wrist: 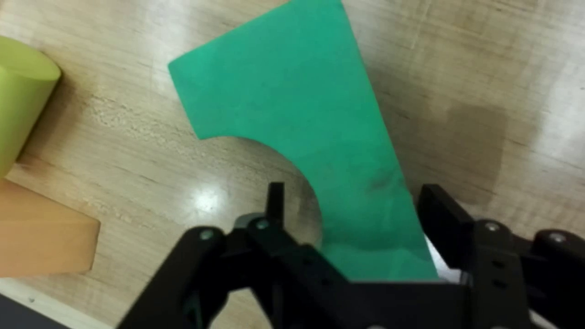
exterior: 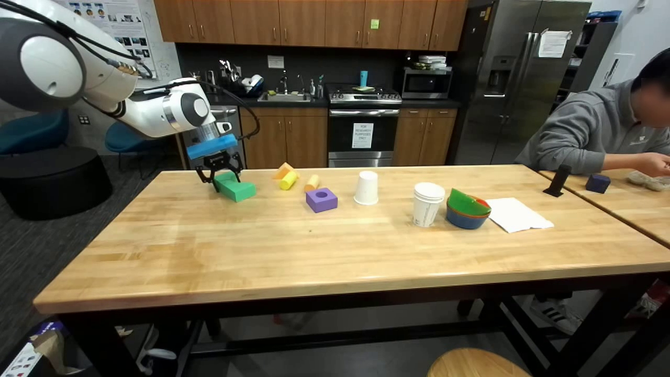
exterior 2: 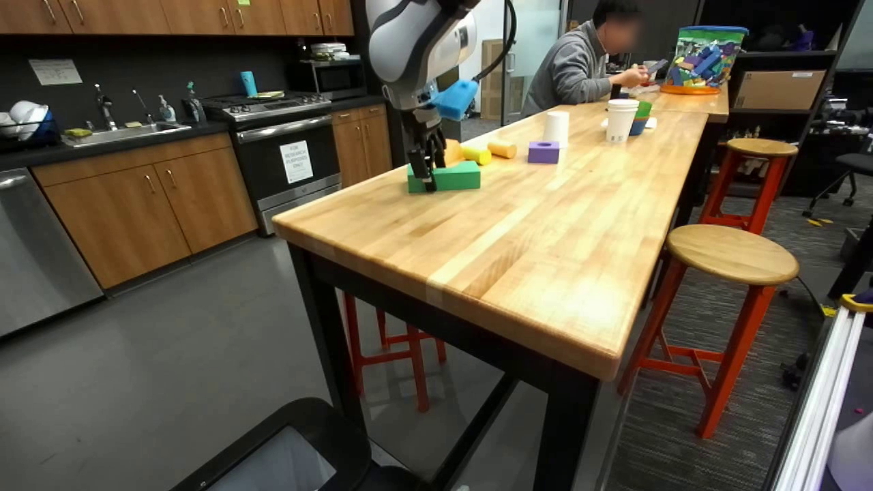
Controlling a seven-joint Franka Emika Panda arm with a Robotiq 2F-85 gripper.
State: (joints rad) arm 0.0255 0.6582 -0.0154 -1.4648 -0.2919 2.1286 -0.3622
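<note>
My gripper (exterior: 227,184) is open and low over the far end of the table, around part of a green arch block (exterior: 239,189). In the wrist view the gripper (wrist: 352,196) has its left finger inside the curved notch of the green block (wrist: 292,87), apart from its wall. The right finger is beside the straight outer edge; I cannot tell if it touches. The block lies flat, and its near end is hidden by the gripper. A yellow cylinder (wrist: 20,100) and an orange block (wrist: 45,237) lie to the left. The green block (exterior 2: 458,177) also shows in an exterior view.
A pale orange cylinder (exterior: 312,183) and a purple block with a hole (exterior: 321,201) lie nearby. Farther along stand an upturned white cup (exterior: 366,188), stacked white cups (exterior: 426,204), nested bowls (exterior: 467,215) and white paper (exterior: 518,214). A person (exterior: 581,131) sits at the adjoining table.
</note>
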